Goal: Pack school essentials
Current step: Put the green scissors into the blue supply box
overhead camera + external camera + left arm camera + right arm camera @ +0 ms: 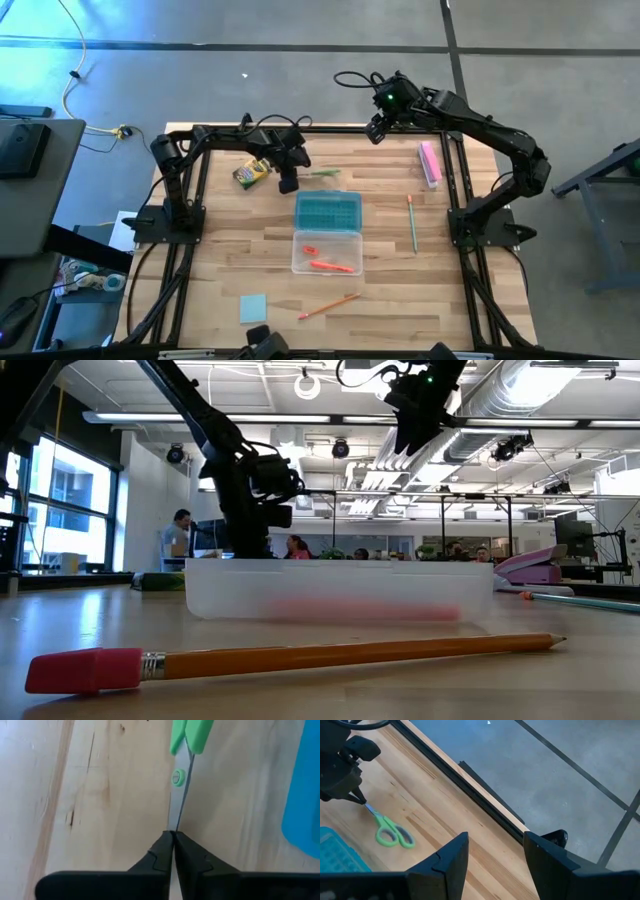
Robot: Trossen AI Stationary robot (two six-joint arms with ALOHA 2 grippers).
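You've got the orange pen [331,266] in the clear case [327,251]; beyond it, left jaws pinch the green-handled scissors [324,174] blades on the desk [400,290]. Right jaws gape, idle. Pencils, crayon box [253,172], note pad [253,307] remain.

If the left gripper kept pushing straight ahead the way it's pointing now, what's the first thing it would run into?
The left gripper is shut on the blade tip of the green-handled scissors, so it would run into the table top under them. Beyond the handles the left wrist view shows only bare table; the teal lid lies off to one side, probably clear.
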